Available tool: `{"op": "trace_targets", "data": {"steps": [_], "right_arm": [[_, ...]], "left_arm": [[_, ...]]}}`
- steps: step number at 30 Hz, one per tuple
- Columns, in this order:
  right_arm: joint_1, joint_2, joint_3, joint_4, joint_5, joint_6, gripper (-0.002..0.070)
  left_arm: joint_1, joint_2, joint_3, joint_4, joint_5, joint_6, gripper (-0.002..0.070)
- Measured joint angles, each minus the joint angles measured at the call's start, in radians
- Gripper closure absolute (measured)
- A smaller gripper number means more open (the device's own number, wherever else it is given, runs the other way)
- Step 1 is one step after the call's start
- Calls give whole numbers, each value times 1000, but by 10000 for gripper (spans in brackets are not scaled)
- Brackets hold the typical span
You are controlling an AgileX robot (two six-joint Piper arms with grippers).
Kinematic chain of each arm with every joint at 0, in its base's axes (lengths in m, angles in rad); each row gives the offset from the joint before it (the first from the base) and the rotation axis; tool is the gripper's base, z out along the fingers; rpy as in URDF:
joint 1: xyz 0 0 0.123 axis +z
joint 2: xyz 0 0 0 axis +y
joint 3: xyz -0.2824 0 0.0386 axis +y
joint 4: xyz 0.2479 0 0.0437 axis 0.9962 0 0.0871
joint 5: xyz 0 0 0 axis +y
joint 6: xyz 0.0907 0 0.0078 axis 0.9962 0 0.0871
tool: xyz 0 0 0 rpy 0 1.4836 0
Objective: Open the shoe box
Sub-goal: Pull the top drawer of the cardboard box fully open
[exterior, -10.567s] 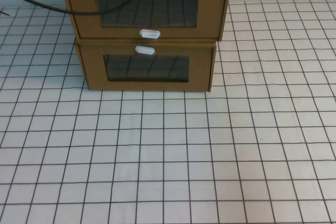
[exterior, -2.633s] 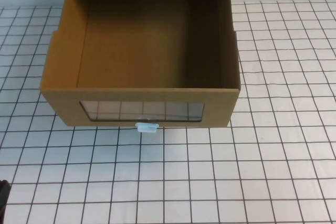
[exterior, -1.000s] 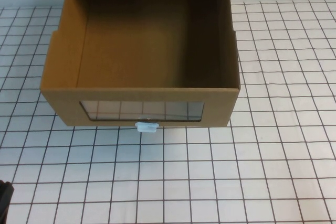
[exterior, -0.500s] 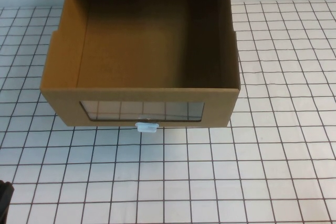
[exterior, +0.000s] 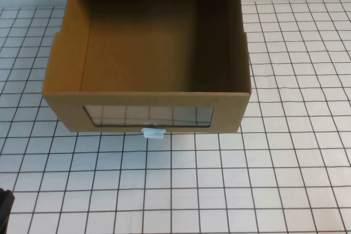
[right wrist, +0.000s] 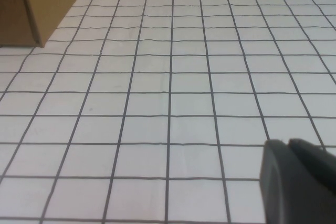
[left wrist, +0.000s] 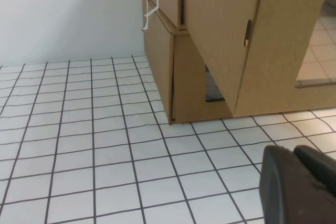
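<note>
While the upper of 2 shoe boxes point(exterior: 148, 100) stands open, left hand point(left wrist: 294, 156) and right hand point(right wrist: 289, 145) — both closed — hover above the table point(exterior: 247, 179).

Gridded tabletop point(exterior: 274, 163), white wall point(left wrist: 68, 14)

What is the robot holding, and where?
Nothing. Both are shut and empty: left gripper facing the brown cardboard shoe box, right gripper over the white gridded table.

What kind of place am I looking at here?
Likely a robot test bench: a gridded white table against a plain wall, a cardboard shoe box standing open, the left gripper near it, and the right gripper over bare table.
</note>
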Motion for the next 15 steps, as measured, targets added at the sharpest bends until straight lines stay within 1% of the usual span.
{"op": "trace_targets", "data": {"steps": [8, 10, 11, 13, 15], "right_arm": [[0, 0, 0, 2, 0, 0, 689], [0, 0, 0, 2, 1, 0, 689], [0, 0, 0, 2, 1, 0, 689], [0, 0, 0, 2, 1, 0, 689], [0, 0, 0, 2, 1, 0, 689]], "left_arm": [[0, 0, 0, 0, 0, 0, 677], [0, 0, 0, 25, -9, -13, 677], [0, 0, 0, 74, -12, -55, 677], [0, 0, 0, 234, -14, -209, 677], [0, 0, 0, 459, -11, -435, 677]]}}
